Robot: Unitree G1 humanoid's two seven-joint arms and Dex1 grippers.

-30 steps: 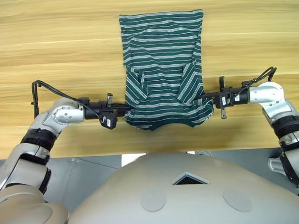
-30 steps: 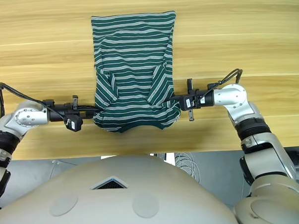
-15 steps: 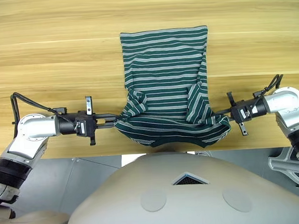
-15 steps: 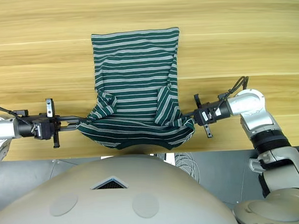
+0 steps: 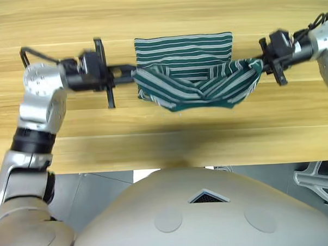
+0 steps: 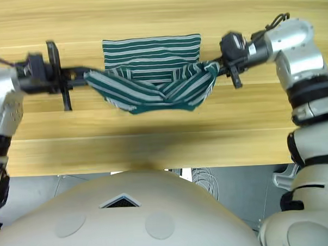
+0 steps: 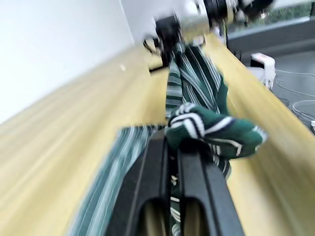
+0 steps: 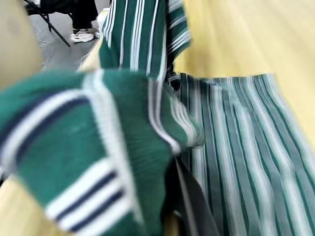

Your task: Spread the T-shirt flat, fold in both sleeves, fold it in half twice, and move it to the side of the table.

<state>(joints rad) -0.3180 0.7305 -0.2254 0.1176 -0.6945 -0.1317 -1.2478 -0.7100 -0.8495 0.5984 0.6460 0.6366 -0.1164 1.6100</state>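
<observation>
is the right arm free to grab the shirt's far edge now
Probably not: the right gripper is shut on a raised corner of the shirt, so it would have to let go first.

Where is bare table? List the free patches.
Free: the wide table strip between the T-shirt and the near edge, and the far strip beyond the shirt. Crowded: the middle band, where left gripper and right gripper hold it stretched.

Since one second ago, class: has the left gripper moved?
Yes. The left gripper, shut on the T-shirt, has moved away from the table's near edge, toward the far side.
</observation>
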